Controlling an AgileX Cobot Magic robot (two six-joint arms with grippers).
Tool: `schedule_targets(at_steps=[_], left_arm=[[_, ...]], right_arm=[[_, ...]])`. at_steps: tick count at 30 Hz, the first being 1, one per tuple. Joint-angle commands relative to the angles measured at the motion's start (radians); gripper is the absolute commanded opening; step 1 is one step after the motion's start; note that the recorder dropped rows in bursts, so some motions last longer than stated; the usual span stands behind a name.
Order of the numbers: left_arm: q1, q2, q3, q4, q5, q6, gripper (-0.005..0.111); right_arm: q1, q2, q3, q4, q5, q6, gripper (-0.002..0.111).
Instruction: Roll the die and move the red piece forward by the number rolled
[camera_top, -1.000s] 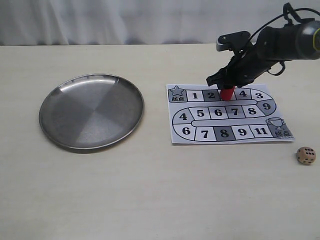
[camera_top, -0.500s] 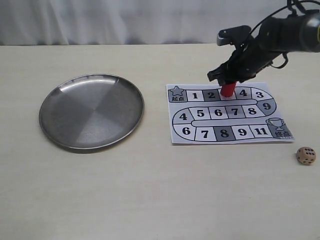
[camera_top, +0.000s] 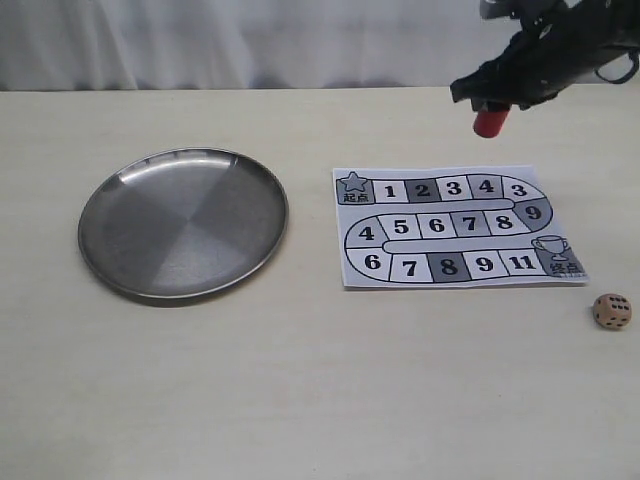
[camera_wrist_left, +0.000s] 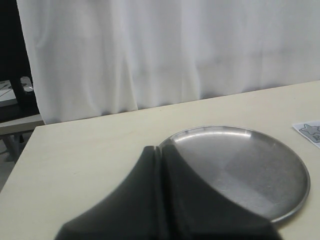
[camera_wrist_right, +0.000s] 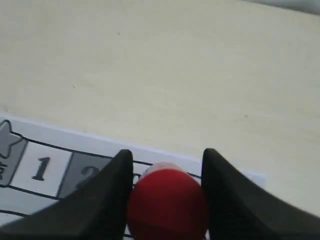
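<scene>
My right gripper (camera_top: 492, 108) is shut on the red piece (camera_top: 489, 122), holding it in the air above the far edge of the numbered paper board (camera_top: 455, 226). In the right wrist view the red piece (camera_wrist_right: 167, 204) sits clamped between the two black fingers (camera_wrist_right: 107, 192), with squares 1 and 2 of the board (camera_wrist_right: 42, 167) below. The beige die (camera_top: 611, 311) with black pips lies on the table off the board's near right corner. My left gripper (camera_wrist_left: 159, 150) is shut with nothing in it, beside the steel plate (camera_wrist_left: 260, 170).
A round steel plate (camera_top: 183, 222) lies on the left half of the table. A white curtain hangs behind the table's far edge. The board is a printed track of numbered squares with a star start and a trophy end.
My right gripper has lifted the red piece off square 3 of the board and carried it up and to the right. The die and the plate have not moved.
</scene>
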Motion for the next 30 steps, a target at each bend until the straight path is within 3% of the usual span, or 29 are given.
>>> schedule_targets(at_steps=[1, 7, 18, 30], left_arm=[[-0.008, -0.001, 0.002, -0.002, -0.01, -0.001, 0.0], [-0.008, -0.001, 0.002, -0.002, -0.01, -0.001, 0.0], [-0.008, -0.001, 0.002, -0.002, -0.01, -0.001, 0.0], [-0.008, -0.001, 0.002, -0.002, -0.01, -0.001, 0.0]], right_arm=[[-0.045, 0.086, 0.047, -0.007, -0.068, 0.009, 0.004], [-0.047, 0.217, 0.061, 0.027, -0.085, 0.009, 0.004], [-0.047, 0.216, 0.059, 0.029, -0.062, 0.009, 0.004], [-0.047, -0.021, 0.059, 0.019, -0.047, 0.009, 0.004]])
